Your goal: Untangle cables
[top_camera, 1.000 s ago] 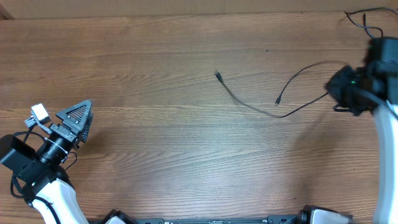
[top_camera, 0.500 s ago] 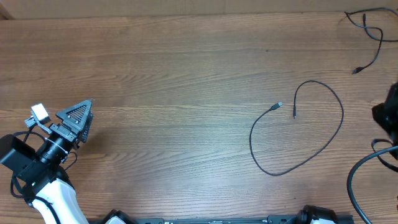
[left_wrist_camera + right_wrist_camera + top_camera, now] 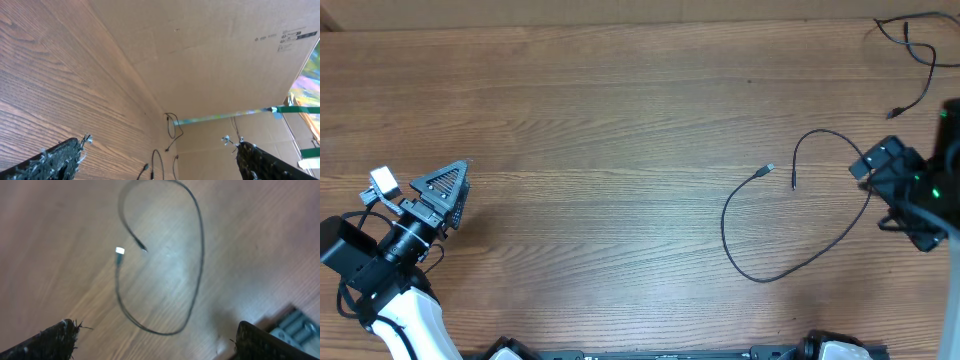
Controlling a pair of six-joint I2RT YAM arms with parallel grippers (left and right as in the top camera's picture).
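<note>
My right gripper (image 3: pixel 155 326): jaws released, empty, above looped cable (image 3: pixel 202 240). In overhead, looped cable (image 3: pixel 724 222) lies on wooden table (image 3: pixel 570 120), right half. Thin, black, one open loop, silver plug and dark plug near each other. Right gripper (image 3: pixel 882 160) at loop's right edge. Second cable (image 3: pixel 931 68) at far right corner, apart from first. My left gripper (image 3: pixel 161 145): jaws released, empty, well apart at table's left. Cardboard wall (image 3: pixel 210 60) behind table.
</note>
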